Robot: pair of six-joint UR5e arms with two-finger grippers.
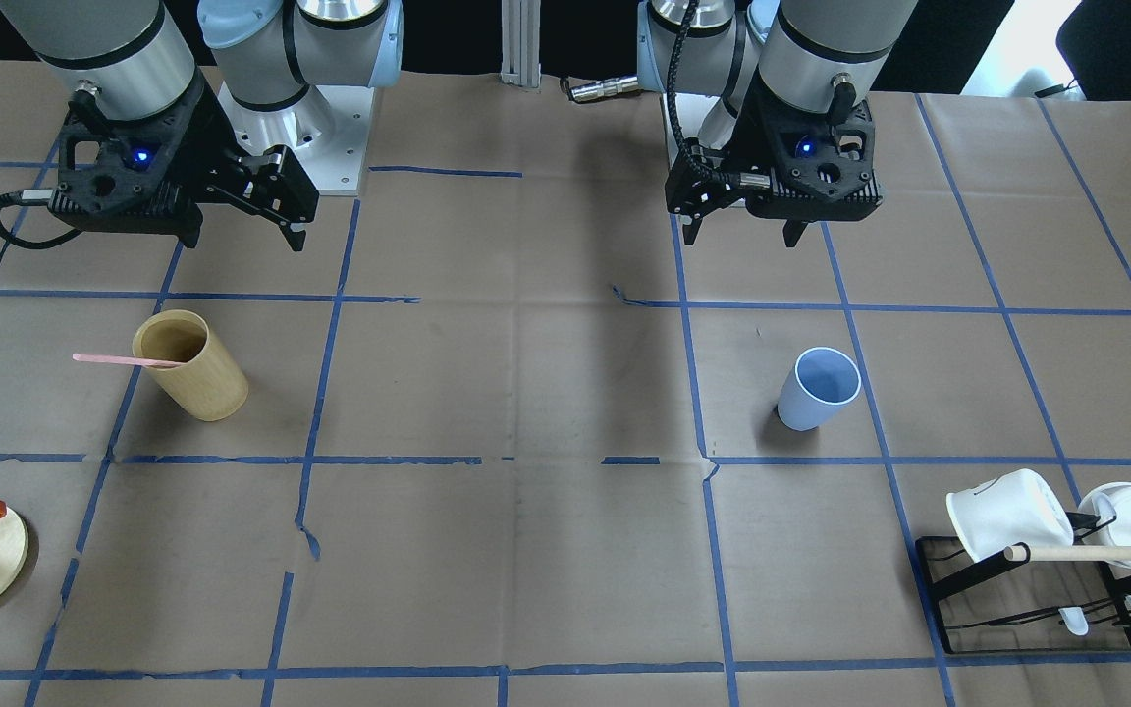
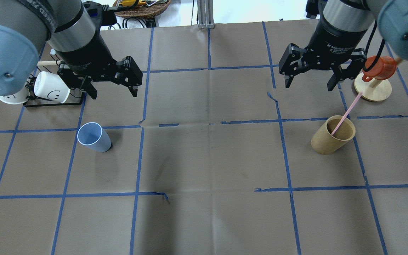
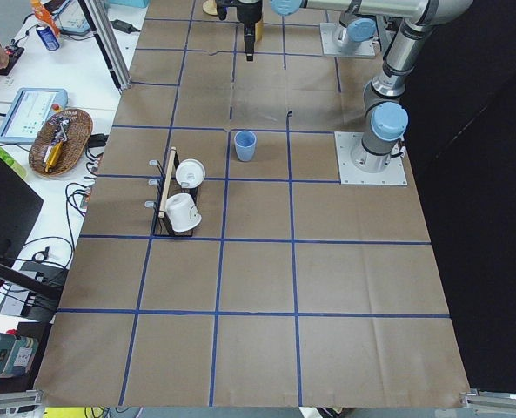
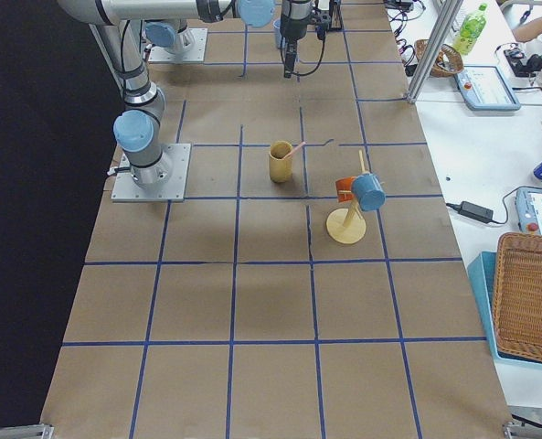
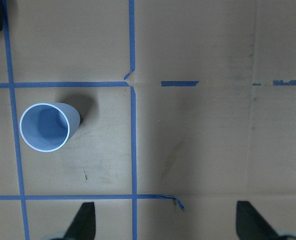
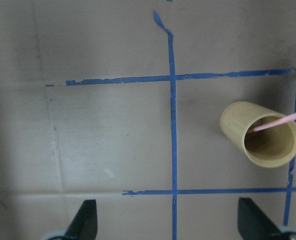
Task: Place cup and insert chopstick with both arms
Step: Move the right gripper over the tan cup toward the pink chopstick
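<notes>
The pale blue cup stands upright on the table's left side; it also shows in the front view and the left wrist view. My left gripper hangs open and empty above the table, behind the cup and to its right. The thin pink chopstick leans in the tan wooden holder, its top pointing away to the right; it also shows in the front view and the right wrist view. My right gripper is open and empty, high behind the holder and to its left.
A black wire rack holds white mugs and a beige rod at the far left. A wooden mug stand with an orange mug stands at the far right. Blue tape lines grid the brown paper table.
</notes>
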